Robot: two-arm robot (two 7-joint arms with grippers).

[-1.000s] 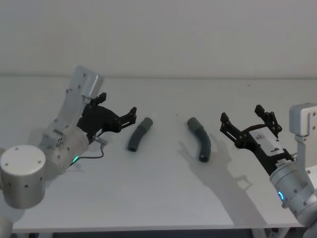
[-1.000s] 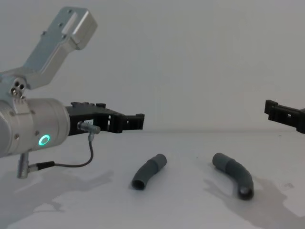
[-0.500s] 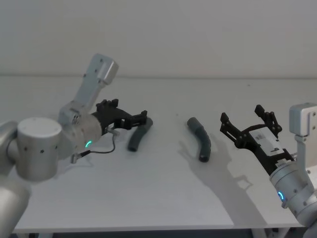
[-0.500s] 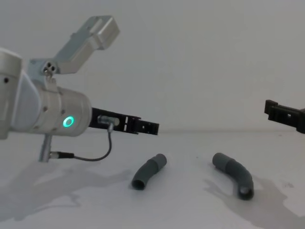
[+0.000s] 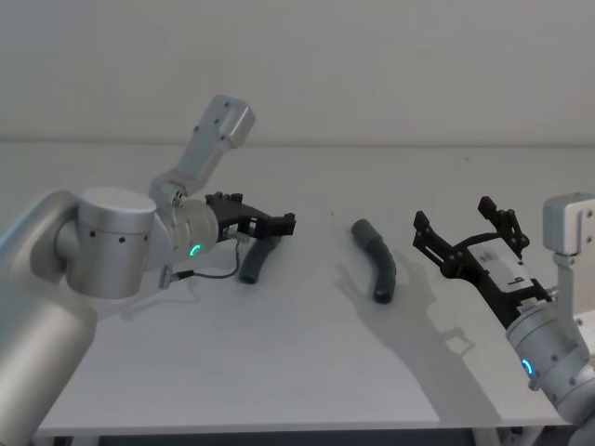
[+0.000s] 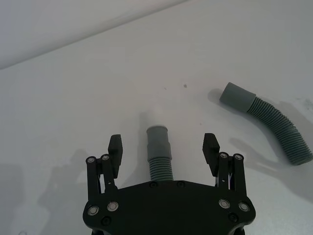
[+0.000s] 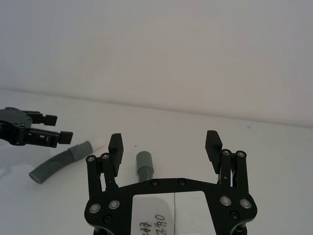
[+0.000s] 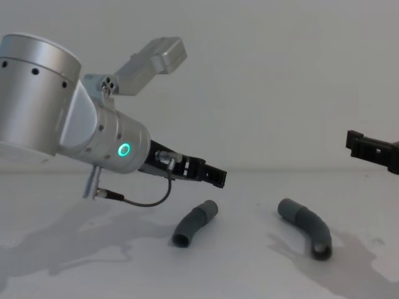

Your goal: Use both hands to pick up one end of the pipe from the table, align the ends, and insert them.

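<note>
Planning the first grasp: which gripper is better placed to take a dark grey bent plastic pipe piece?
Likely left: the open left gripper is above the left pipe piece, framing its collar; the open right gripper stands clear of the right piece.

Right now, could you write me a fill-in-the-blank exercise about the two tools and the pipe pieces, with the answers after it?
1. The left tool hovers over the left pipe piece with its fingers ____.
2. The right tool, open beside the right pipe piece, holds ____.
3. On the table lie ____ pipe pieces, not yet joined.
Missing words: open; nothing; two.
</note>
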